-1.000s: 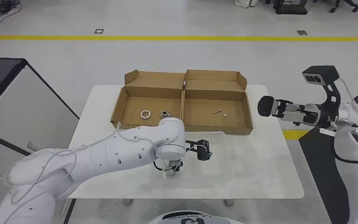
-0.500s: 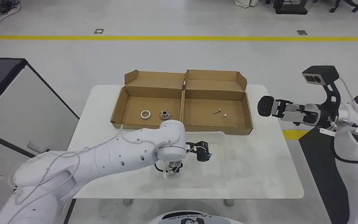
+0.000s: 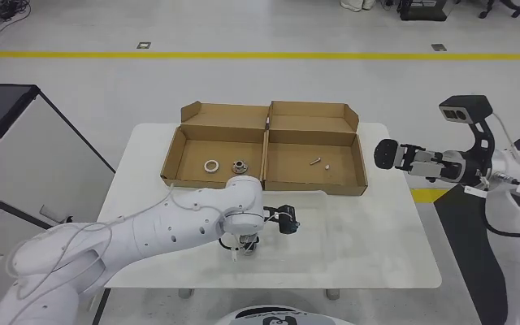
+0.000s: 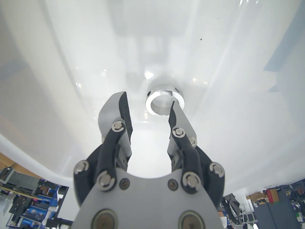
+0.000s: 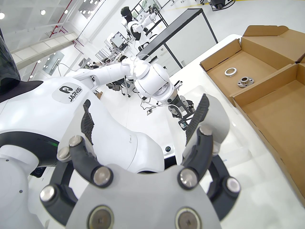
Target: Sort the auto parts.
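So the left gripper [image 4: 147,102] is down low over the glossy white surface [image 3: 366,244], in front of the cardboard box [image 3: 266,154]. Its fingers are apart with nothing between them. A shiny metal ring [image 4: 164,93] lies flat on the surface right at the fingertips, off to one side. One finger's tip overlaps the ring's rim in the left wrist view, but there's no telling if it actually touches.

The box sits open toward the back of the surface and has two compartments side by side. The left one holds a pale ring [image 3: 210,166] and a flanged metal piece [image 3: 239,166], close together but apart. The right one holds a small bolt [image 3: 315,161] with a tiny white bit [image 3: 327,166] just beside it.

The right gripper [image 3: 382,153] hangs in the air off the right end of the box, well away from the shiny ring. Its fingers are spread wide and there's nothing in them.
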Motion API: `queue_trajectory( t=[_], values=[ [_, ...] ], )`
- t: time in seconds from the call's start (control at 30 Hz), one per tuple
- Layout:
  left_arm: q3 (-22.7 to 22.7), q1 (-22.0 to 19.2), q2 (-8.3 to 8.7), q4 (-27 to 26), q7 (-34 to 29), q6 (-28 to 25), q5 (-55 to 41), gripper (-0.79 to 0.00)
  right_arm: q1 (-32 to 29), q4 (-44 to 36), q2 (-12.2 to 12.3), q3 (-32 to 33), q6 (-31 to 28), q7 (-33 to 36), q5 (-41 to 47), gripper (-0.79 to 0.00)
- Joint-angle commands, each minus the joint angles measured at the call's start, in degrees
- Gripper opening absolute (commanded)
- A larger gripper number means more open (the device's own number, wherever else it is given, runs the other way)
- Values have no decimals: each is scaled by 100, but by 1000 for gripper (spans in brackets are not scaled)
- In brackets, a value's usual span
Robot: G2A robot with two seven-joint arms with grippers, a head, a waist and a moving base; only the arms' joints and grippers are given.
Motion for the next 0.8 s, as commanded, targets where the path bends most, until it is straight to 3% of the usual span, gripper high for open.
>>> queue_trajectory(
  t=[0.0, 0.27, 0.77],
  values=[
    [0, 21, 17, 12, 0, 0, 21, -388, 0, 0, 0, 0, 0, 0, 0, 0],
    [0, 136, 6, 46, 0, 0, 130, -397, 0, 0, 0, 0, 0, 0, 0, 0],
    [0, 163, -234, 140, 0, 0, 123, -403, 0, 0, 0, 0, 0, 0, 0, 0]
  ],
)
